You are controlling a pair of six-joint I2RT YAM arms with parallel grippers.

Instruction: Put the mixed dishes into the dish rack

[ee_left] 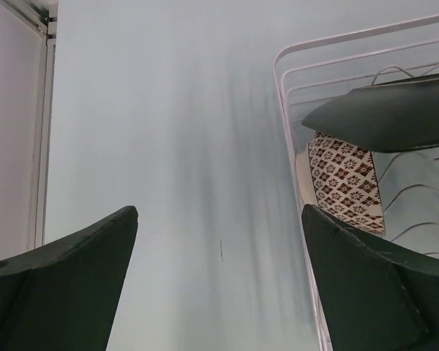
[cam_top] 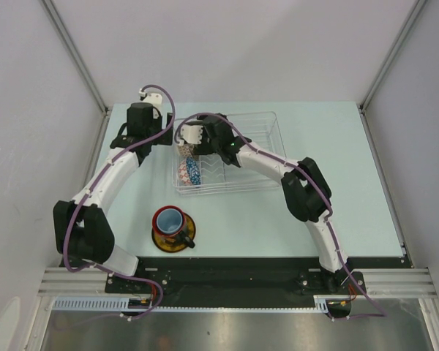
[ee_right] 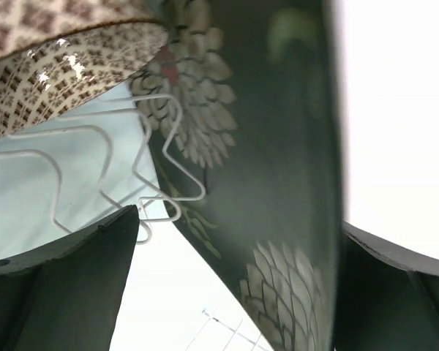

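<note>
The white wire dish rack [cam_top: 267,150] stands mid-table. In it are the small blue bowl [cam_top: 189,172] and the beige netted bowl [cam_top: 184,151]. My right gripper [cam_top: 189,148] hangs over the rack's left end. In the right wrist view its jaws [ee_right: 240,219] are open around the black square floral plate [ee_right: 278,146], which stands on edge among the prongs [ee_right: 102,131] and lies against the right finger. My left gripper [cam_top: 161,136] is open and empty over the table just left of the rack [ee_left: 285,95]. The red mug [cam_top: 170,219] sits on the yellow saucer [cam_top: 161,241] at the front.
The left wrist view shows the netted bowl [ee_left: 347,183] and the plate's edge [ee_left: 380,113] inside the rack's wire rim. Grey walls close in the table on the left, back and right. Both arm bases stand at the near edge.
</note>
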